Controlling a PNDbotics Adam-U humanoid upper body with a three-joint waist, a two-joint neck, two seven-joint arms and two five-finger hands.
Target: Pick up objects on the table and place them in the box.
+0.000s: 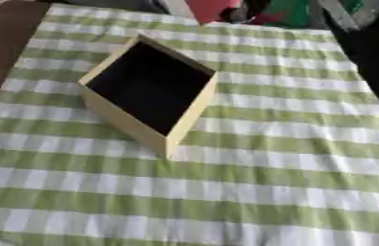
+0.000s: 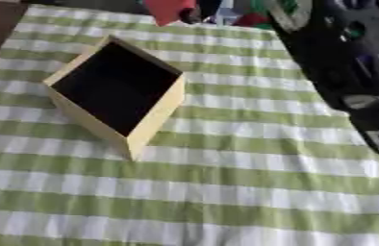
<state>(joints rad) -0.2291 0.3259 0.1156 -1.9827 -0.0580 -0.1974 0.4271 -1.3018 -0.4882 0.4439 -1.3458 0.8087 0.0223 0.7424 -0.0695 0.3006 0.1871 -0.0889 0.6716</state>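
The right arm is coming in along the right edge as a dark mass, but its hand and fingers are not resolving, so I cannot tell whether they are released or clenched. The box is sitting well to the left of that arm on the green-checked table, its dark interior facing up, probably so things can drop straight in. A red object is showing near the arm, at the top edge. The left hand is lying outside both views.
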